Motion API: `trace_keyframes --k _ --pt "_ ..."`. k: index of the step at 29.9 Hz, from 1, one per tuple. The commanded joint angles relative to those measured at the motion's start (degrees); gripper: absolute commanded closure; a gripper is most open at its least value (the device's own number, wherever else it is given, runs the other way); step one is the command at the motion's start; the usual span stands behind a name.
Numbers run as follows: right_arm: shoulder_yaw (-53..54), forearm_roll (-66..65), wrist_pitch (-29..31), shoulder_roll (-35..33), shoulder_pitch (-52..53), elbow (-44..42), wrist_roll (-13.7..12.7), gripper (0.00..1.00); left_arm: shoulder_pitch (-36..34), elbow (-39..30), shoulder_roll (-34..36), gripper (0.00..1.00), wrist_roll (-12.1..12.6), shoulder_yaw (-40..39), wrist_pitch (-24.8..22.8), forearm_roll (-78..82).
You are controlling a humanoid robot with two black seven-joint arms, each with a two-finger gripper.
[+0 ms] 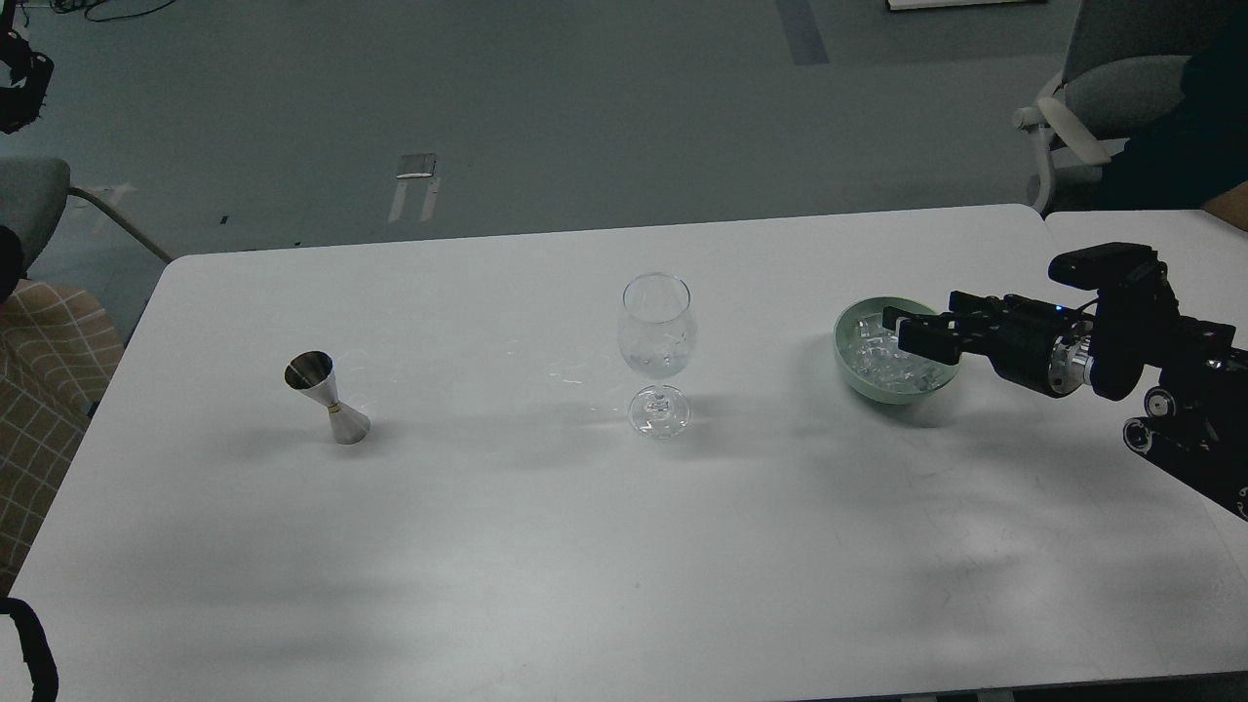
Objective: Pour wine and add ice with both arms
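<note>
**One gripper over the ice, the glass off to its left**

One arm is in play from where I stand: the right arm reaches in from the right edge, and its gripper (902,329) sits over the green bowl (850,369) at the right of the tabletop (507,546). The ice (882,366) lies heaped in that bowl, directly below and just in front of the fingertips. The two fingers look parted, one above the other in this view, with nothing I can make out between them; whether they touch a cube yet, I cannot tell.

The glass (656,351) stands upright mid-table, well apart from the bowl, towards the robot's left. So any cube lifted has to travel sideways along the tabletop to reach it.

The jigger (328,398) stands further left again, far from this arm. The left gripper is out of sight, so the right arm is plainly the nearer to both ice and glass.
</note>
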Motion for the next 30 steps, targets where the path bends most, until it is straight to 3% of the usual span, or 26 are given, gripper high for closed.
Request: trace_keyframes --k 1,9,13,26,30 --pt "-1.4 0.0 0.6 1.5 1.0 -2.0 0.0 0.00 0.1 0.0 -0.2 0.02 0.0 0.0 0.0 0.0" --pt "-1.5 0.0 1.0 5.7 0.5 -2.9 0.0 0.04 -0.1 -0.1 -1.0 0.02 -0.1 0.0 0.0 0.0" --pt "-2.7 0.0 1.2 5.8 1.0 -3.7 0.0 0.17 -0.1 -0.1 -1.0 0.02 -0.1 0.0 0.1 0.0" --pt "-3.9 -0.9 1.7 4.6 1.7 -3.7 -0.1 0.15 -0.2 -0.3 -1.2 0.02 -0.1 0.0 0.0 -0.1" --pt "-3.9 -1.2 1.8 4.6 1.7 -4.4 -0.5 0.08 -0.2 -0.4 -1.2 0.02 -0.1 0.0 0.1 -0.1"
